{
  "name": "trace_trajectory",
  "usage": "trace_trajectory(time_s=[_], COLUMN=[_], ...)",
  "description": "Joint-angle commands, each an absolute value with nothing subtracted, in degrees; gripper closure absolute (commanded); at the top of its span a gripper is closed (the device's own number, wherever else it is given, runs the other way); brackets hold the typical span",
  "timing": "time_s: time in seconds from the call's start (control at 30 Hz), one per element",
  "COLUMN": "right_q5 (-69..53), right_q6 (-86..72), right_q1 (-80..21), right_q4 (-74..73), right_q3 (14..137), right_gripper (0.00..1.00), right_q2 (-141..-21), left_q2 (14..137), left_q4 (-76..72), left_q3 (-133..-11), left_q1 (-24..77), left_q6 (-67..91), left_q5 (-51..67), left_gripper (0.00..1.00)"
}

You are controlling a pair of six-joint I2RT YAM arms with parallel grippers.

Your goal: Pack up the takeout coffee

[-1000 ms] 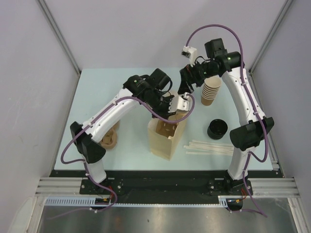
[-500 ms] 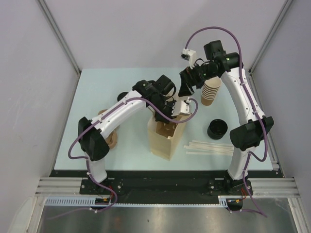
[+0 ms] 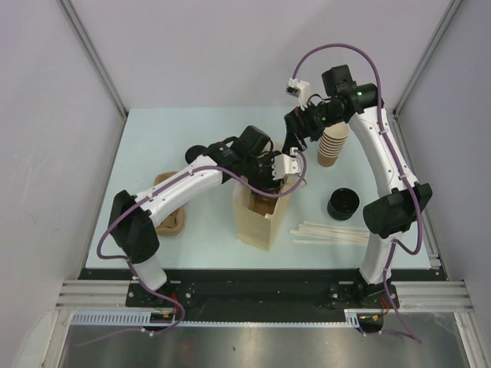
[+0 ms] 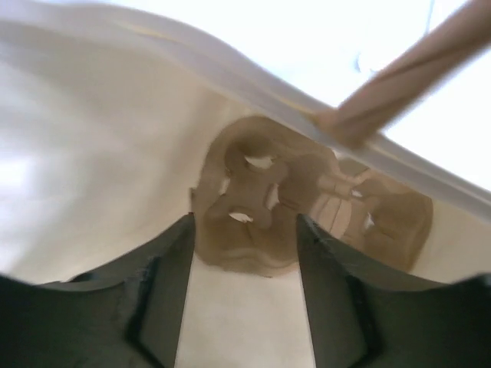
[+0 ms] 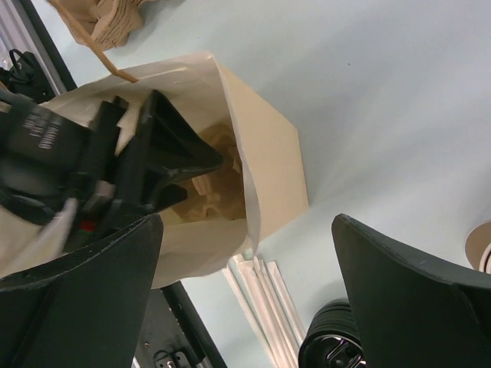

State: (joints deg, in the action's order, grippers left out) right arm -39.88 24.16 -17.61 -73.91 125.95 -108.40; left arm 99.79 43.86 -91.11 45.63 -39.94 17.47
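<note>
The takeout coffee, a lidded cup, shows partly behind my left arm. A tan paper bag (image 3: 259,218) stands open mid-table, also in the right wrist view (image 5: 268,146). A pulp cup carrier (image 4: 307,203) lies at its bottom. My left gripper (image 3: 270,170) reaches into the bag mouth, jaws open and empty (image 4: 245,222), above the carrier. The right wrist view shows it in the bag (image 5: 153,165). My right gripper (image 3: 295,134) hovers open and empty (image 5: 247,222) behind the bag, beside the stack of lidless cups (image 3: 331,144).
A stack of black lids (image 3: 343,204) sits right of the bag, also in the right wrist view (image 5: 337,345). Wrapped straws (image 3: 330,232) lie in front of it. Spare pulp carriers (image 3: 170,218) lie at the left. A bag handle (image 4: 406,73) crosses the left wrist view.
My left arm has swung its elbow and lowered its gripper further into the bag mouth; the bag has barely shifted. My right gripper has barely moved.
</note>
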Motion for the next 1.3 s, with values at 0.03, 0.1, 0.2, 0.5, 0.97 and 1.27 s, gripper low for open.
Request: trace_trajectory(time_s=[0.03,0.1,0.2,0.5,0.97,1.27], right_q5=[-40.87,-40.69,-41.31,-41.66,-36.57,-35.77], right_q6=[24.61,24.96,25.75,29.7,36.21,38.14], right_q1=[-17.75,-17.93,-18.19,-19.42,-21.8,-22.41], right_q4=[-73.83,-73.57,-73.65,-74.79,-75.94,-74.71], right_q3=[125.51,125.16,124.98,125.07,125.24,124.63], right_gripper=[0.02,0.02,0.03,0.03,0.19,0.62], right_q2=[-105.38,-105.38,-105.64,-105.82,-108.46,-108.9], left_q2=[91.59,90.01,89.12,88.69,84.64,80.95], left_q4=[35.6,36.03,37.87,43.33,42.36,37.99], left_q3=[-89.48,-89.21,-89.38,-94.22,-97.29,-101.6], left_q1=[46.4,46.49,47.2,47.37,45.0,37.98], left_q6=[-38.05,-39.02,-41.04,-43.33,-40.26,-28.14], left_q5=[17.67,18.72,19.07,18.9,18.37,25.04], left_gripper=[0.36,0.32,0.27,0.23,0.12,0.04])
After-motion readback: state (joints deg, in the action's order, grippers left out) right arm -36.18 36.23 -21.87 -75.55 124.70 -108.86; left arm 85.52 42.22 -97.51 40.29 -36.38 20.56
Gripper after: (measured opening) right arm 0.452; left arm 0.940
